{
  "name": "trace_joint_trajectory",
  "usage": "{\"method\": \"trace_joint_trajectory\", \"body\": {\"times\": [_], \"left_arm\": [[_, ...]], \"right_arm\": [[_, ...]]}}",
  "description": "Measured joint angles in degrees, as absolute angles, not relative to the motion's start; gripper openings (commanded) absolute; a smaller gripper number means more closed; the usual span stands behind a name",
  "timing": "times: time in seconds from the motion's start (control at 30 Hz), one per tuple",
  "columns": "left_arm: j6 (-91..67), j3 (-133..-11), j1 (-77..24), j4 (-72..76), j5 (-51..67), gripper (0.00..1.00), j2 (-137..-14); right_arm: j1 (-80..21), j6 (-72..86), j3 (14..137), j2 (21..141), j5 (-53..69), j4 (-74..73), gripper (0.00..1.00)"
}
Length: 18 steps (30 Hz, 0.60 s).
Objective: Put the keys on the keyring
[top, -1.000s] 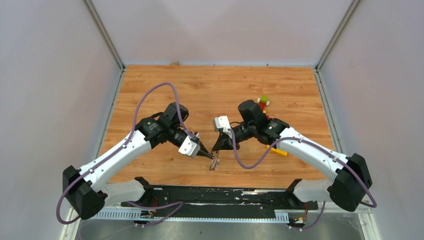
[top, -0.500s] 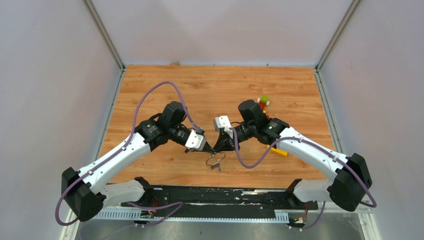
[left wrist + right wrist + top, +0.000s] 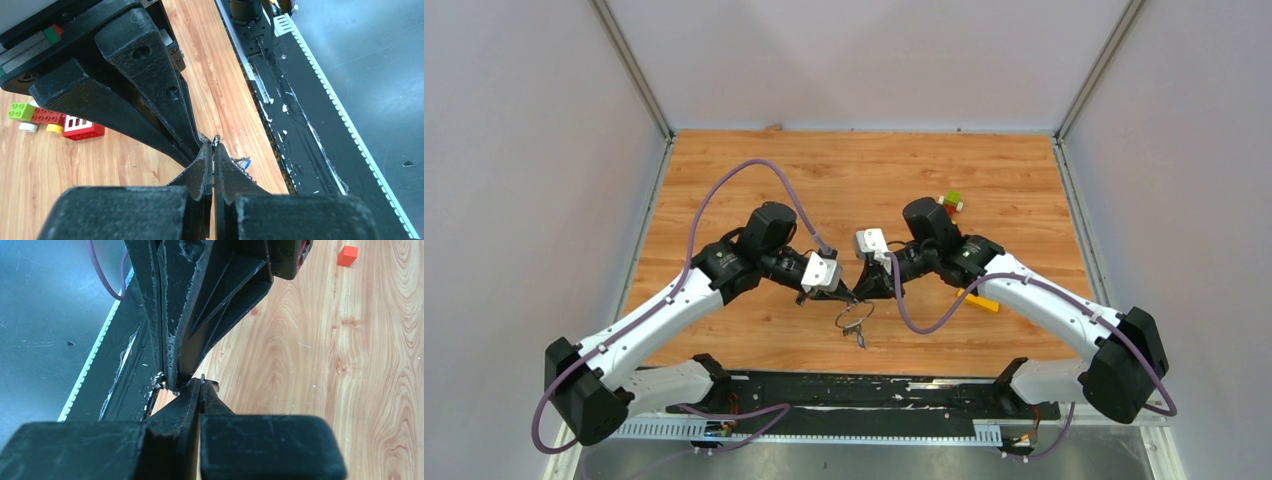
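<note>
The keyring [image 3: 854,317] is a thin silver wire ring that hangs well above the wood floor, right under the two meeting gripper tips. Small silver keys [image 3: 860,337] dangle from it. My left gripper [image 3: 850,297] is shut, with a thin bit of metal [image 3: 216,139] poking out of its tips. The blue tag [image 3: 246,162] shows just beyond it. My right gripper [image 3: 865,294] is shut on a thin silver wire [image 3: 202,376]. The tips of the two grippers almost touch. I cannot make out a black-headed key.
Red, green and yellow toy blocks [image 3: 951,201] lie at the right rear and also show in the left wrist view [image 3: 50,122]. A yellow toy piece [image 3: 980,302] lies under the right arm. An orange block [image 3: 347,255] lies on the wood. A black strip [image 3: 874,390] runs along the near edge.
My left gripper has moved only a little, still by the right gripper's tips. The ring now hangs as an open circle. The right arm has barely moved.
</note>
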<state>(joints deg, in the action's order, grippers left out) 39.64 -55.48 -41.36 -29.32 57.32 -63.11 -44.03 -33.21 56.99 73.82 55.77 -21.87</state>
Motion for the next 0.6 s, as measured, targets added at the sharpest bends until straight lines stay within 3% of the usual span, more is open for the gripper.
{"method": "trace_joint_trajectory", "body": {"times": [0.6], "left_arm": [[38.9,-55.0,-41.4,-30.6,54.9,0.0,-62.7]], "right_arm": [[-40.1,-34.8,57.0,71.4,53.8,-24.1,0.0]]}}
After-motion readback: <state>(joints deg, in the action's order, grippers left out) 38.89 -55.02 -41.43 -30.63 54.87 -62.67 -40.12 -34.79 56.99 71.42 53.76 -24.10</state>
